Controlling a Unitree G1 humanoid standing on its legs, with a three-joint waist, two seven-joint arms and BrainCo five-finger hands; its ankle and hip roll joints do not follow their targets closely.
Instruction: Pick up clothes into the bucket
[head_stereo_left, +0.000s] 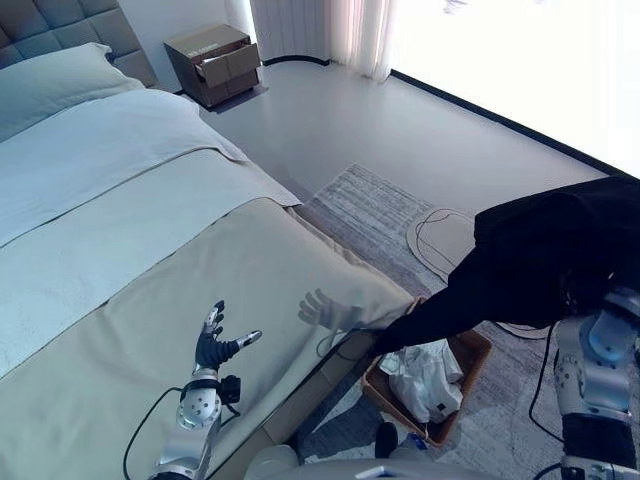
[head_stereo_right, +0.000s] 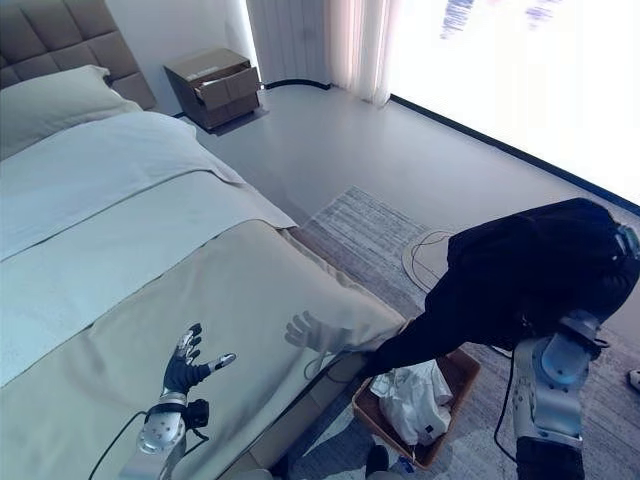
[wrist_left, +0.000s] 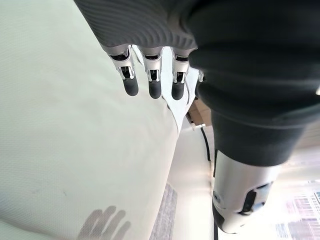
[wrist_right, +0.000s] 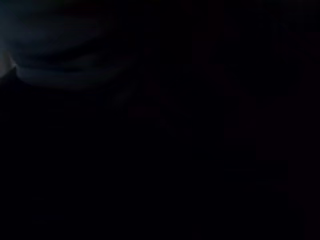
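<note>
Right hand hidden under black garment (head_stereo_right: 520, 275) draped over raised right arm; finger position cannot be told. Right wrist view almost wholly dark, cloth against lens. Basket (head_stereo_left: 478, 352) on rug partly covered by garment's hanging sleeve; far rim hidden. White clothes (head_stereo_left: 425, 378) inside basket bunched, separate pieces impossible to tell apart. Bed (head_stereo_left: 150, 250) cut off at left and bottom picture edges.

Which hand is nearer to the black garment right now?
Right. The black garment drapes over the right arm, covering the hand at its upper end, with a sleeve trailing toward the basket. The left hand hovers open over the bed, well apart from it.
</note>
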